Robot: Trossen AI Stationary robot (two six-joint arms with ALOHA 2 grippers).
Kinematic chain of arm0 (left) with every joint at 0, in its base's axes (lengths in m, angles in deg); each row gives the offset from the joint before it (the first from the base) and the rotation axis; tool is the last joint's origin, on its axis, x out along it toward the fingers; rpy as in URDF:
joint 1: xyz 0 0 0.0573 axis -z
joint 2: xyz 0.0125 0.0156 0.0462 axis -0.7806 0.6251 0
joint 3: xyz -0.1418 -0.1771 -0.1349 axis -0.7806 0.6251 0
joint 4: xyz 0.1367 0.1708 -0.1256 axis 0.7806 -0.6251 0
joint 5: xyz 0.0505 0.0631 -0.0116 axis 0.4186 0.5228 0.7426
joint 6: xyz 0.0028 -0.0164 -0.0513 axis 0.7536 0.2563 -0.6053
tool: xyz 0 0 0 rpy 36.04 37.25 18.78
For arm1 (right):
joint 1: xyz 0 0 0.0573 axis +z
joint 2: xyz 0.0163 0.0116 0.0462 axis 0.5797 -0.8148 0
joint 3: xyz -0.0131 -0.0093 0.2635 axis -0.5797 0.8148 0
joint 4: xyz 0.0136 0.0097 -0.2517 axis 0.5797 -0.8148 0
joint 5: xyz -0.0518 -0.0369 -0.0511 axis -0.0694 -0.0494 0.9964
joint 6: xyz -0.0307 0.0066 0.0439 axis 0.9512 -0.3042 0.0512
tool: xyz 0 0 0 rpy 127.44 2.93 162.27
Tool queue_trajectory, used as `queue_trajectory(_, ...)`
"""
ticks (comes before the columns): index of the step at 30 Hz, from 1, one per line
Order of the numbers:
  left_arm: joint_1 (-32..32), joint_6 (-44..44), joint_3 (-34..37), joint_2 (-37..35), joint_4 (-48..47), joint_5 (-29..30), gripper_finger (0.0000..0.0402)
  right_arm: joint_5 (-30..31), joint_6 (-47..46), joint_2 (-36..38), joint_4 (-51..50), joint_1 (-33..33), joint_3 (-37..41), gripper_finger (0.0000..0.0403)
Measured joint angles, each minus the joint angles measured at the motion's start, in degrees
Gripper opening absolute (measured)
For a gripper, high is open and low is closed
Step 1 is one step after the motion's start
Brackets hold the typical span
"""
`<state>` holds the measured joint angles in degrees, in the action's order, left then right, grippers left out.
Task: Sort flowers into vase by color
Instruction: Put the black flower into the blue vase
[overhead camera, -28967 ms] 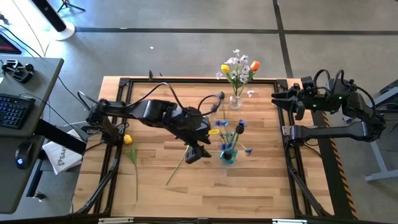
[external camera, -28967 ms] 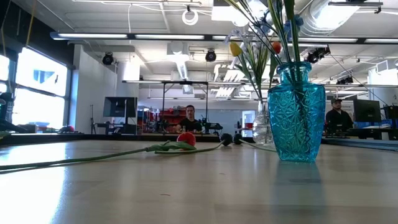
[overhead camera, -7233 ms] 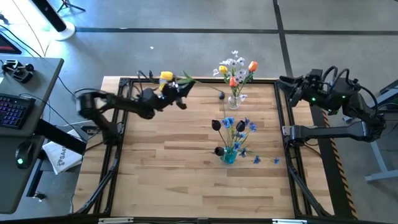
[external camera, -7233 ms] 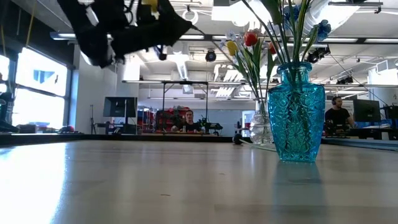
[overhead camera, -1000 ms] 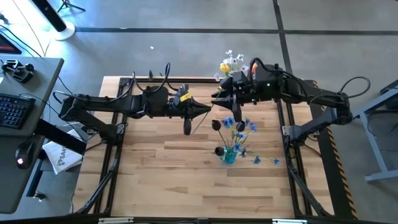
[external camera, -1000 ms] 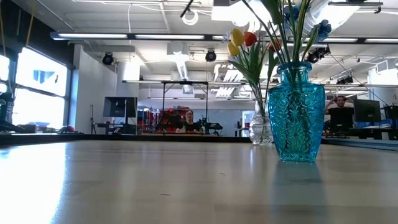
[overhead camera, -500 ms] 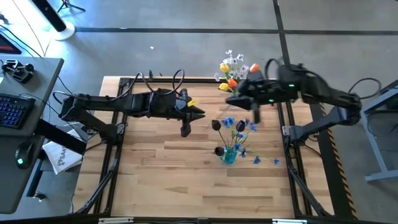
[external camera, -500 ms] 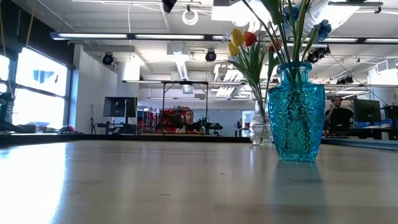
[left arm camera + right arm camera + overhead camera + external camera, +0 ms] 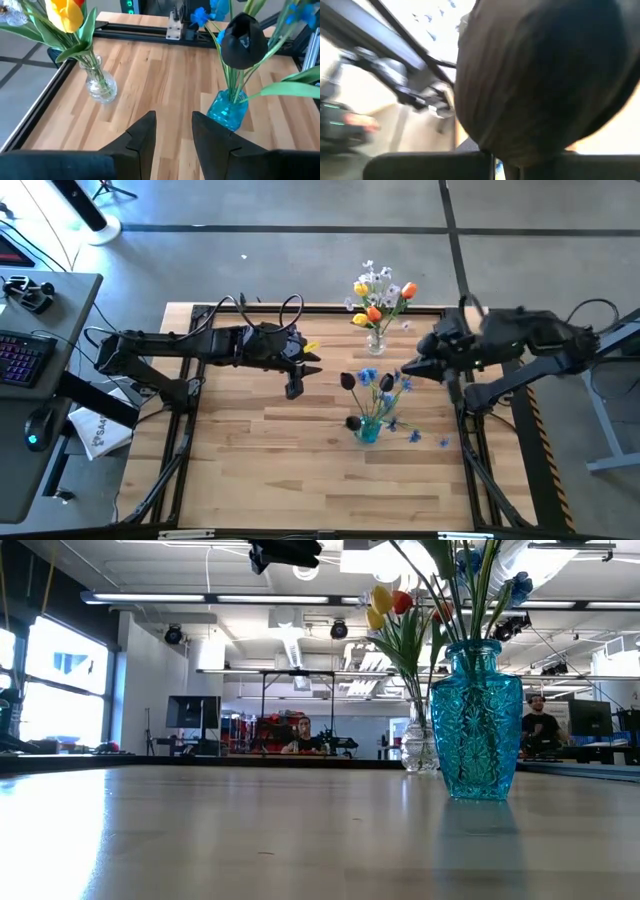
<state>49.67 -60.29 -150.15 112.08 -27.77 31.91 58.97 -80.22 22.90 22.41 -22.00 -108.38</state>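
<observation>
All flowers that I can see, except one dark tulip, stand in vases. The yellow tulips [image 9: 65, 12] and the red-orange ones are in the clear glass vase [image 9: 101, 87] near the far edge of the surface [image 9: 250, 450], together with white sprays. The other dark purple tulips [image 9: 241, 35] and the blue sprays [image 9: 200, 15] are in the blue vase [image 9: 477, 720] nearer the middle. I see no stem lying loose, so the sorting looks nearly finished.

The left gripper [image 9: 173, 116] hovers above the wood, facing both vases; its jaws stand partly open with nothing between them. The right gripper [image 9: 408, 370] is just beside the blue bouquet, jaws closed; the stem of a dark tulip is between them.

To do this step well, I think the right arm should bring its tulip slowly to the blue vase, because the leaning stems could catch and tip the vase.
</observation>
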Motion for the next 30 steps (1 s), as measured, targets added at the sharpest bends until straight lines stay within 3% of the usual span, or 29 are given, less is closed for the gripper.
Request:
queue_trajectory(8,-0.25,1.48,0.00,0.00,0.09,0.00,0.0115,7.55,10.14,-4.58,-3.98,0.57,0.03,0.0000)
queue_trajectory(12,-0.25,1.34,0.00,0.00,0.24,0.00,0.0115,6.76,15.36,-7.63,-3.79,0.57,0.03,0.0000)
queue_trajectory(19,-0.22,1.27,0.00,0.00,0.28,0.00,0.0115,-0.13,19.88,-11.24,-4.30,0.47,0.05,0.0000)
queue_trajectory(30,-0.22,0.29,0.00,0.00,0.28,0.02,0.0115,-0.37,22.35,-12.84,-8.28,0.48,0.05,0.0000)
